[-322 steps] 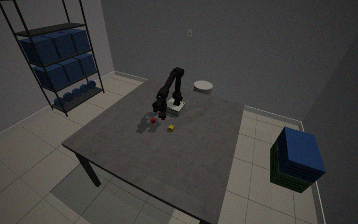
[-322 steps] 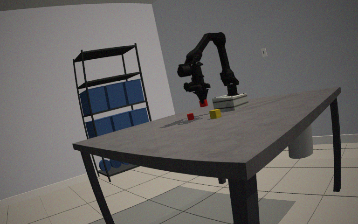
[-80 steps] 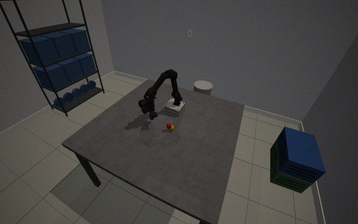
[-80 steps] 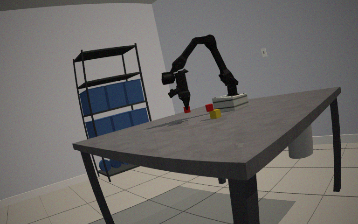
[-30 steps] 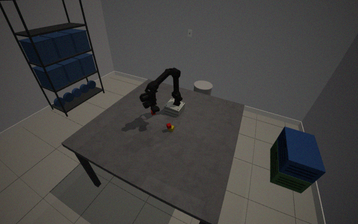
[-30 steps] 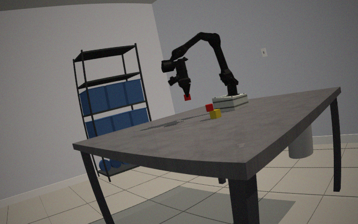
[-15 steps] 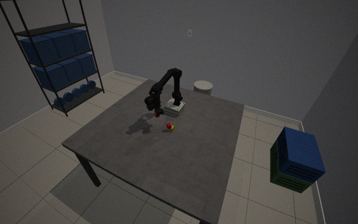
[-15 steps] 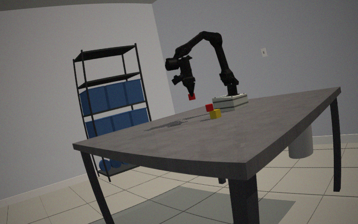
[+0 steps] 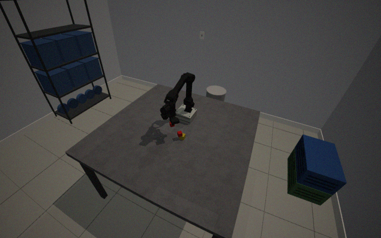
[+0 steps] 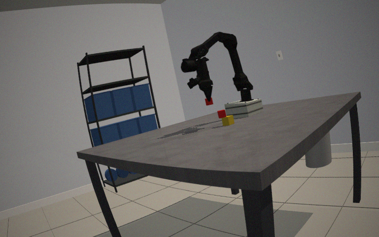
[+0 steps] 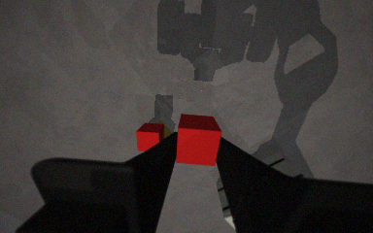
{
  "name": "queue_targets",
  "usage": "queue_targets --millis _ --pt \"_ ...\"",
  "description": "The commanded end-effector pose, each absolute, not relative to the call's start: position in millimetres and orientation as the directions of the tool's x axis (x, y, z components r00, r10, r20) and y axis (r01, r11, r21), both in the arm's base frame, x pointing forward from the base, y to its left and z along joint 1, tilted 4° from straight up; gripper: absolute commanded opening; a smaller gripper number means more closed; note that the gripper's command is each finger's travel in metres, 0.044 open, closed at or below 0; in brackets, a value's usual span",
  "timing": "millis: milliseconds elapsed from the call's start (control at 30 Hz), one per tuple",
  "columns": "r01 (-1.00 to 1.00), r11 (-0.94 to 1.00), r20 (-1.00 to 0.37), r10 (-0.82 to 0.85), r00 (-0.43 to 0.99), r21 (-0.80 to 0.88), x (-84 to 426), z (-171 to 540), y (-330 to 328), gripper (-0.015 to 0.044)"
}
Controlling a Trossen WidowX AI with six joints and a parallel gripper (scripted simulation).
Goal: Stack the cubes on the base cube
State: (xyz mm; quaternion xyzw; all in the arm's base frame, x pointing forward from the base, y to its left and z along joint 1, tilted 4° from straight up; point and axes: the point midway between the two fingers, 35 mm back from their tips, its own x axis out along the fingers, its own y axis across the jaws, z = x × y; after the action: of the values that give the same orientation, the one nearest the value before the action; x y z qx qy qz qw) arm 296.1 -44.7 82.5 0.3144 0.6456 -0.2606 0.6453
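From here: two red cubes point(image 9: 179, 134) point(image 10: 221, 113) point(image 11: 150, 137), one yellow cube point(image 9: 182, 137) point(image 10: 228, 120), one arm point(image 9: 179, 87) point(image 10: 234, 53), one counter point(image 9: 196, 168) point(image 10: 178, 156), one shelf rack point(image 9: 59, 102) point(image 10: 95, 120), one wall outlet point(image 9: 202, 34) point(image 10: 279, 55).

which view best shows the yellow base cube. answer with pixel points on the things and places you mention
The exterior view shows the yellow base cube point(image 9: 182, 137) point(image 10: 228, 120) point(image 11: 167, 131) best: its front faces are in plain sight, with a red cube point(image 9: 179, 134) point(image 10: 221, 113) point(image 11: 150, 138) overhanging one corner. The top view shows it small, partly covered by that red cube. The wrist view shows only a dim sliver beside the same cube.
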Motion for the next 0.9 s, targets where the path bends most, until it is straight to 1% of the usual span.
queue_targets --millis 0,867 --pt "0.747 0.66 -0.997 0.075 0.035 0.075 297.2 83.2 -33.6 0.0105" --pt "0.762 0.644 -0.996 0.08 0.026 0.072 291.4 86.2 47.9 0.0105"
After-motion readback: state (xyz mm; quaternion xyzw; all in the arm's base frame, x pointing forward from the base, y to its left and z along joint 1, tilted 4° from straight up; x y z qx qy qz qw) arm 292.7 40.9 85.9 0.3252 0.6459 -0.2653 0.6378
